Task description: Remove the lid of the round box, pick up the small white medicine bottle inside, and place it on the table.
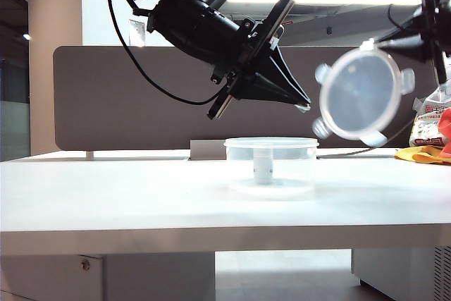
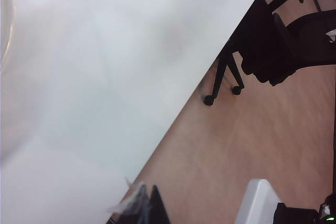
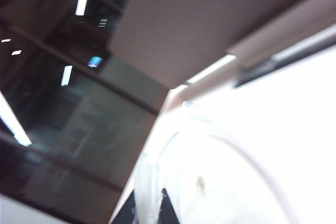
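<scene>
White table (image 1: 106,188) carries the uncovered round box (image 1: 271,147) with the small white medicine bottle (image 1: 263,165) inside, my right gripper (image 3: 147,211) clamps the lid (image 1: 361,94) aloft, left gripper (image 1: 304,106) clenched empty above.

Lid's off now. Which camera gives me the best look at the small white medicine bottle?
The exterior view: the small white medicine bottle stands upright inside the round box, seen through its clear wall. The left wrist view shows table, floor and chairs; the right wrist view is blurred, filled by the lid, no bottle discernible.
</scene>
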Robot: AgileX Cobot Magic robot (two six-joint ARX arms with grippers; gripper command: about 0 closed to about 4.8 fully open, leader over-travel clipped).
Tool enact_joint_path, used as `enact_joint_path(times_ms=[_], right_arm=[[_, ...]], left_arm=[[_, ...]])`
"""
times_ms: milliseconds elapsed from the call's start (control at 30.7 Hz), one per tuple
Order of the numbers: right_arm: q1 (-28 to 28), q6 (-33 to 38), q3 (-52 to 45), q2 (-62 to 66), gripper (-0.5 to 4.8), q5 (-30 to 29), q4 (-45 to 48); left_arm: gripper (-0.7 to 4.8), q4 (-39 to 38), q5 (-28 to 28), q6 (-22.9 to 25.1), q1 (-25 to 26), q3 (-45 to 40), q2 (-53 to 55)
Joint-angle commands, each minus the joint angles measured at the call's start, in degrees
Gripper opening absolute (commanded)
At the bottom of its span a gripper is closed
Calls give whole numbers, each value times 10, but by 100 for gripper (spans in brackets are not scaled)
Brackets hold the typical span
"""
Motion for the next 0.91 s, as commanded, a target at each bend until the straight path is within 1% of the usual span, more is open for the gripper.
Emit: enact_joint_path(times_ms=[33,65,98,130,163,195,228,260,326,456,586,684,781,847,912], right_arm=[[-4,-77,2,-4,-1,33,-99],[-5,-94,2,-4,2,39,-123],[-5,-113,2,-4,27,48,-147],[-5,-123,2,-4,68,56,-164],[-5,-133,2,-4,132,67,-178],[-5,-140,2,-4,178,74,-187],[-5,-142,2,-4,210,81,-191],[-5,-142,2,-4,232,84,-191],[-5,-145,2,-4,234,87,-188],[-5,-154,2,-4,234,88,-185],[-5,-158,2,-4,234,92,-185],[-5,-161,2,-4,234,91,-185],[-4,-185,2,-8,234,90,-194],[0,-202,2,-14,234,91,-202],[6,-217,2,-21,234,93,-208]], left_arm=[[-6,-1,16,3,6,2,-2],[-6,-2,21,2,9,2,-2],[-6,-2,25,3,12,2,-2],[2,-2,28,3,17,2,-2],[26,-2,30,3,22,2,-3],[46,-2,31,3,27,2,-3],[68,-2,31,3,32,2,-3],[84,-2,32,3,39,2,-3],[89,-5,33,3,50,2,-3],[89,-6,55,14,71,2,-5],[89,-15,47,38,82,2,-17],[89,-26,19,57,85,2,-33],[89,-49,-6,78,91,5,-51],[89,-68,-31,93,91,5,-66],[88,-93,-64,118,91,5,-83]])
